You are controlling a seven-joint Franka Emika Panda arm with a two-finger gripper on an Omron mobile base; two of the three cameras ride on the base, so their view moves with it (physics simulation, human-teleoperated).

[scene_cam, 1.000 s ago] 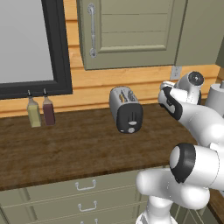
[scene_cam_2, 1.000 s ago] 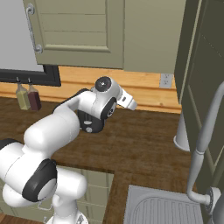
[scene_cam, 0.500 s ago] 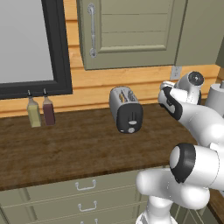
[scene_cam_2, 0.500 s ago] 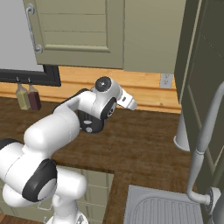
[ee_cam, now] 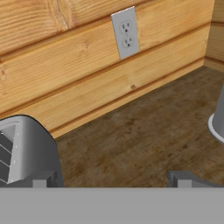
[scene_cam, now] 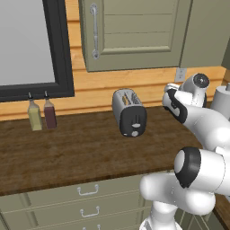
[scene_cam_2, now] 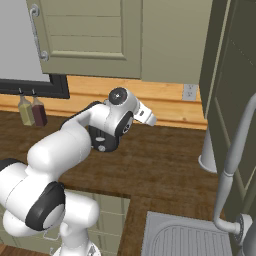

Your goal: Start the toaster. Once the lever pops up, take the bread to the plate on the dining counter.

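your toaster (scene_cam: 129, 112): upright on dark wood counter (scene_cam: 81, 152), near the plank wall, bread (scene_cam: 127, 99) in a slot. your gripper (ee_cam: 109, 181): fingers spread wide, holding nothing, just right of toaster. bare counter between toaster and wall outlet (ee_cam: 125, 33).

Both base views look forward and down from behind the arm, sharing the bench (scene_cam: 81, 152) and bottles (scene_cam_2: 31, 111). The hand view sits low, facing the wall outlet (ee_cam: 125, 33).

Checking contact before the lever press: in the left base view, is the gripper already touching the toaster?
No. The gripper sits off to the right of the toaster, with bare counter and wall between them.
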